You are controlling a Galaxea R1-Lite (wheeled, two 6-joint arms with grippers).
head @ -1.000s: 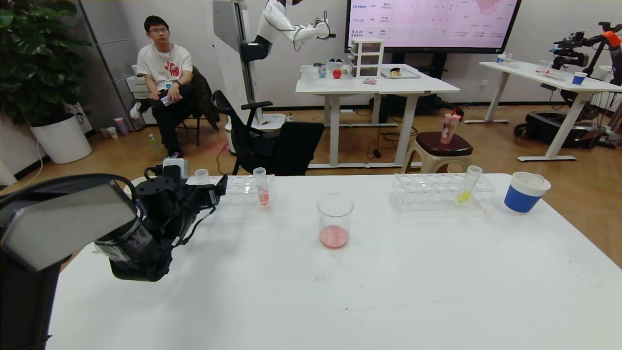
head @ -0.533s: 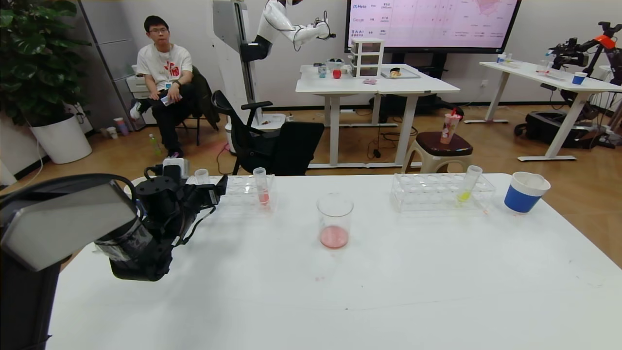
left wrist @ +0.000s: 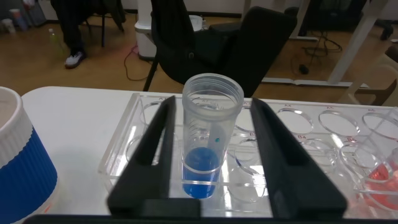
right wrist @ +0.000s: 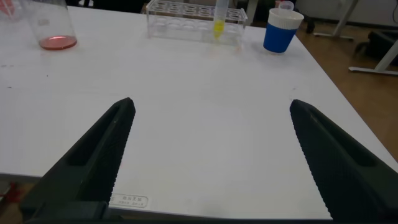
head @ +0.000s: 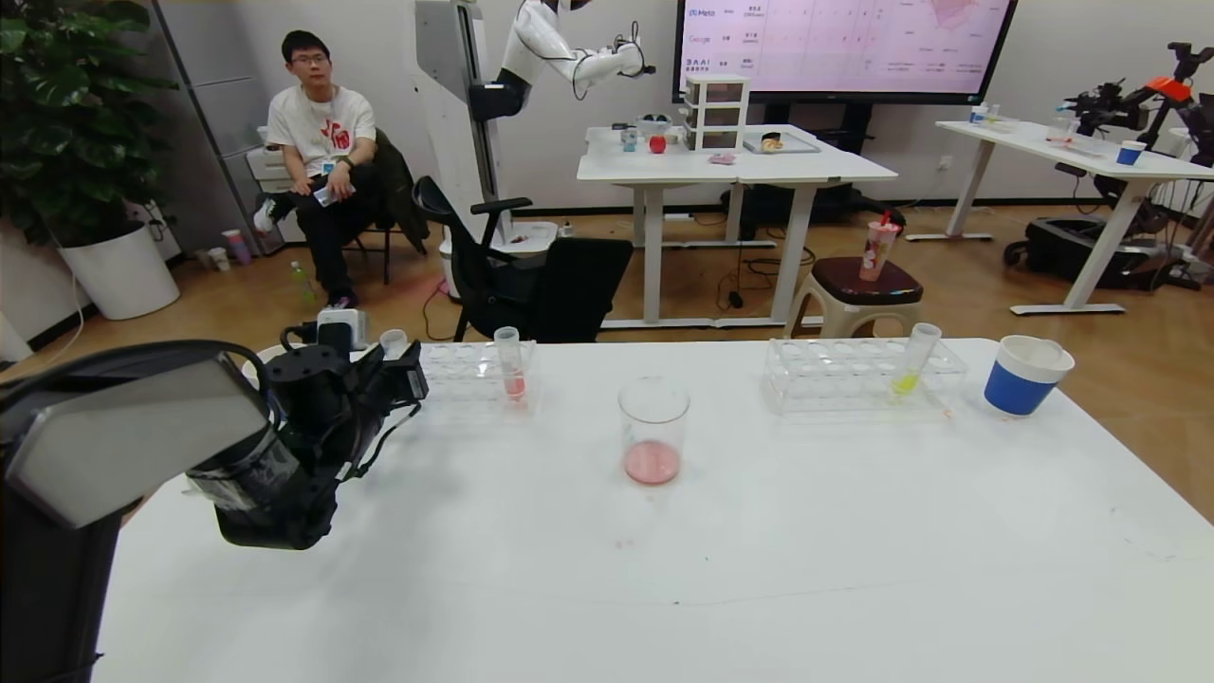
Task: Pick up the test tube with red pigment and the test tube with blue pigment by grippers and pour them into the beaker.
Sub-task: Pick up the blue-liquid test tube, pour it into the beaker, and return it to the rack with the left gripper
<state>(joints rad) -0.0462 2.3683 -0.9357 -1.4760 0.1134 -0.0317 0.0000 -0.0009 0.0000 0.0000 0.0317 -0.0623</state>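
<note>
- The left gripper (head: 403,372) sits at the middle left of the head view, reaching from the near edge of the white table (head: 759,569) toward a clear plastic rack (head: 474,365) along the far edge.
- In the left wrist view, the left gripper's two black fingers (left wrist: 152,146) stand on either side of the test tube with blue pigment (left wrist: 208,137). They look very close to the glass, but whether they press on it is hard to tell. The tube is upright in the rack, a little blue liquid at its rounded bottom.
- The fingers flank the tube below its open mouth, likely so it can be lifted straight up out of its hole without tipping.
- A tube with red liquid (head: 510,362) stands in the same rack, to the right of the gripper in the head view.
- The beaker (head: 653,432) stands alone at the table's centre, well apart from both racks, with a shallow layer of pinkish-red liquid in it; that suggests the red pour is already done.
- A second rack (head: 858,372) at the upper right holds a yellow-green tube (head: 915,359), with a blue-and-white paper cup (head: 1026,376) beside it.
- The right gripper (right wrist: 208,152) is out of the head view; its own camera shows its fingers spread wide over bare table, holding nothing.
</note>
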